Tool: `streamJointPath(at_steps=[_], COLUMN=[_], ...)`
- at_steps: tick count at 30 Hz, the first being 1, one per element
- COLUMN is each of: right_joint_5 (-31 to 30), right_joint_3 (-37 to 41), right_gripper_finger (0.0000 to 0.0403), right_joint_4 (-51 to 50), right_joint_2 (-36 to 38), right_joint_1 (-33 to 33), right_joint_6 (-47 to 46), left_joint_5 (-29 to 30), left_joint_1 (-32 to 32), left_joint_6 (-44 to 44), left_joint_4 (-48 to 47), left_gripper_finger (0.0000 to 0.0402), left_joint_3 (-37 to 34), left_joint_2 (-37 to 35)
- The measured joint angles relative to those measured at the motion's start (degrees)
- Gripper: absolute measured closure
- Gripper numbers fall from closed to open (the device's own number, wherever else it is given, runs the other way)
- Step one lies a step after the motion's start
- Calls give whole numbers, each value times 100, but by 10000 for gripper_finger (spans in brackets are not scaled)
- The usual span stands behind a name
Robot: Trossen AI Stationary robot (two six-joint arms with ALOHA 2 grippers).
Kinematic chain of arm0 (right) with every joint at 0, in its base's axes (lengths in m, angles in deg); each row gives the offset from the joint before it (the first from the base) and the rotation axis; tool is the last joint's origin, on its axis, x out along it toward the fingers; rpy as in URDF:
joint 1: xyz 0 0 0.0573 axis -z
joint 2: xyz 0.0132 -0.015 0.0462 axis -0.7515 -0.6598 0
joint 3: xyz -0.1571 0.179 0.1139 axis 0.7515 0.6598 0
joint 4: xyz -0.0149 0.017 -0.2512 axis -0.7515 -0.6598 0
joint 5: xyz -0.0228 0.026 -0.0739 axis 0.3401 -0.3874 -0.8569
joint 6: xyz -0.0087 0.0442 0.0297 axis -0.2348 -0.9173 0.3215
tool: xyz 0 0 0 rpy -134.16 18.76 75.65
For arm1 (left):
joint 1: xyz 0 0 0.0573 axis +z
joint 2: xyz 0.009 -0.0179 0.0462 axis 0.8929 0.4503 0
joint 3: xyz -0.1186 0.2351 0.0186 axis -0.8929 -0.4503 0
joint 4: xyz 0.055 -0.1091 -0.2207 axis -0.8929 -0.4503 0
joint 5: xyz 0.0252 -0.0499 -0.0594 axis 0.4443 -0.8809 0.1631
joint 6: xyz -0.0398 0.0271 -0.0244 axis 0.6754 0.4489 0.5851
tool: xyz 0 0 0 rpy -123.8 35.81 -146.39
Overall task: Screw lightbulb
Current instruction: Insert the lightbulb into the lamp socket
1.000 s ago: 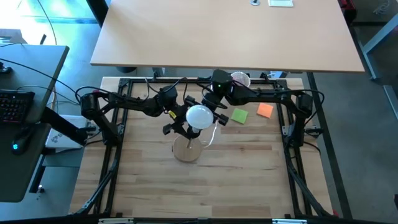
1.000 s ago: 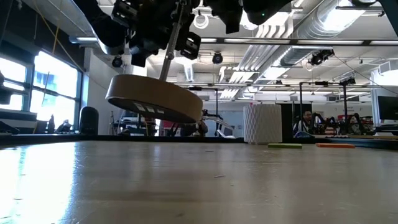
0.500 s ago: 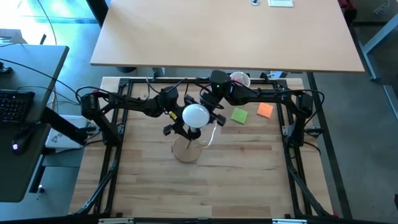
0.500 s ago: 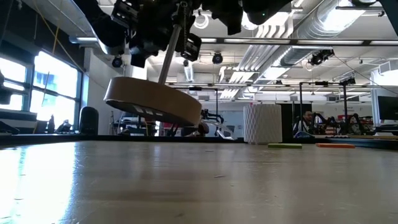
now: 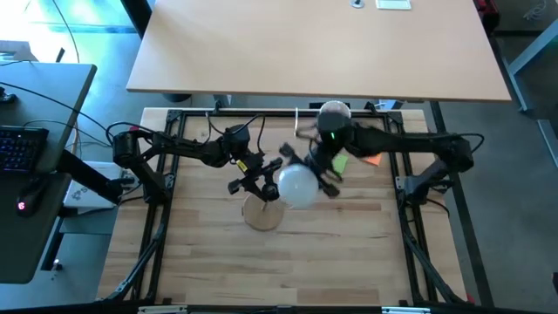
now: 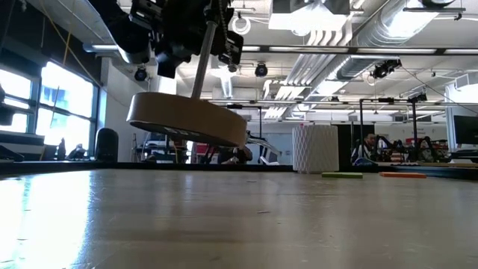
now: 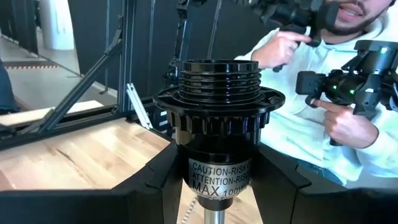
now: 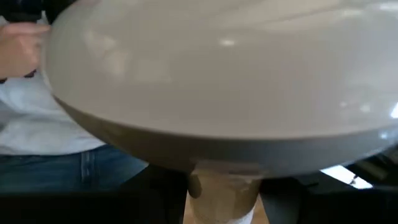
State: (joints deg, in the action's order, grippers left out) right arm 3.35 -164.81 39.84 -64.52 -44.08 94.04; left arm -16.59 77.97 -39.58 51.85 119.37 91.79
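Note:
The lamp is a black threaded socket (image 7: 217,81) on a thin metal stem (image 6: 203,56) above a round wooden base (image 6: 187,119), which also shows in the high view (image 5: 261,212). My left gripper (image 5: 255,181) is shut on the socket and holds the lamp off the table. The white lightbulb (image 5: 296,185) is in my right gripper (image 5: 316,174), just right of the socket and apart from it. Its frosted globe (image 8: 217,74) fills the right wrist view. My right gripper is out of the low view. My left gripper pinches the socket's lower barrel (image 7: 219,174), below the ribbed collar, between its two fingers (image 7: 149,186). The fingers come about level from the table's left. The lamp is lifted clear and tilted, and its wooden base (image 6: 187,119) hangs below on the stem. My right gripper pinches the lightbulb's narrow neck (image 8: 221,186) between its two fingers (image 8: 155,196). It comes from the table's far right. The bulb is lifted clear, and its globe (image 5: 296,185) faces up toward the high camera.
A white ribbed cup (image 5: 334,112) stands at the back of the table and shows in the low view (image 6: 314,148). A green note (image 6: 342,175) and an orange note (image 6: 399,175) lie right of it. A person holding control handles (image 7: 348,87) sits beyond the table.
My right gripper has carried the lightbulb from directly over the socket toward the table's right and near edge, and has left the low view. The bulb now sits beside the socket. My left gripper still holds the lamp up, tilted.

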Motion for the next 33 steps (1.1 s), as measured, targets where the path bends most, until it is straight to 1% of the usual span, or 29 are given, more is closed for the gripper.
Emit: streamJointPath(at_steps=[3,7,9,11,13,19,26,33], right_joint_5=[-560,-1274,-1473,-1455,-1407,-1398,-1369,-1356], right_joint_3=[638,1608,1952,2147,2175,2049,2049,2047], right_gripper_finger=[252,252,252,252,252,252,252,252], right_joint_4=[1194,3314,4274,4851,5011,4979,4973,4668], right_joint_2=[-1,-27,-14,-48,-143,-464,-475,-477], right_joint_1=[-312,-262,-185,-121,-102,-181,-207,-202], right_joint_6=[-361,-1194,-1631,-2047,-2320,-2407,-2430,-2450], left_joint_5=[11,7,7,-3,40,58,105,130], left_joint_1=[-53,-199,-272,-316,-329,-324,-351,-356], left_joint_6=[-5,35,45,72,105,113,186,173], left_joint_4=[28,20,21,13,15,21,40,48], left_gripper_finger=[260,260,260,260,260,260,260,260], left_joint_3=[0,-2,-2,11,59,163,163,164], left_joint_2=[-2,-2,-2,-2,-2,-4,-6,-4])
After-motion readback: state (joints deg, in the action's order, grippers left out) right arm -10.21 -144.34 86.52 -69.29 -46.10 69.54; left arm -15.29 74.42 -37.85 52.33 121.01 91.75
